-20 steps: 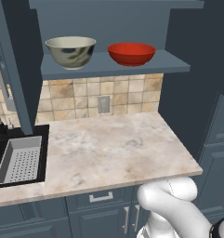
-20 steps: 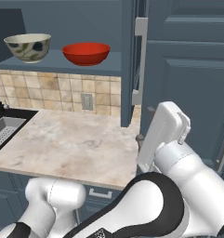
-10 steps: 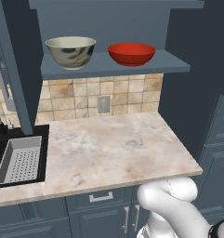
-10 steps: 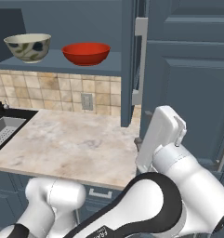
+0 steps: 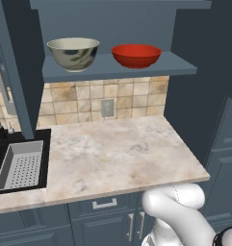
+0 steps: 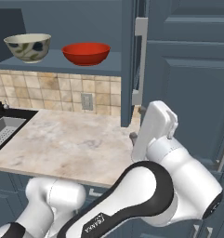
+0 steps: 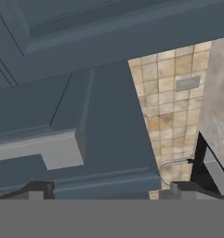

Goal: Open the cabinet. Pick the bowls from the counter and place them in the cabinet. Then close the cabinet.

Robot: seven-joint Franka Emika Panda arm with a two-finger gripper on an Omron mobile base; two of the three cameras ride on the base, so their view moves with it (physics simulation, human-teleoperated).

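Observation:
The cabinet [image 5: 118, 67] stands open, and both bowls sit on its inner shelf. The cream-white bowl [image 5: 73, 53] [image 6: 28, 47] is on the left and the red bowl [image 5: 135, 55] [image 6: 86, 53] on the right. The right door [image 6: 128, 60] is seen edge-on, with its silver bar handle [image 6: 140, 60] facing me. My gripper [image 6: 137, 123] is just below that handle, beside the door's lower edge. In the hand view the gripper [image 7: 108, 190] is open with its fingertips [image 7: 36, 189] far apart. The door panel and handle [image 7: 43, 153] lie close ahead of them. Nothing is held.
The beige counter [image 5: 117, 153] [image 6: 71, 144] runs below the shelf, with a tiled wall and an outlet [image 5: 107, 107] behind it. A black sink with a grey basket [image 5: 21, 163] is at the left. Tall dark cupboard fronts [image 6: 192, 83] are at the right.
My hand has shifted slightly left, toward the edge of the open right door. The bowls and the doors have not moved.

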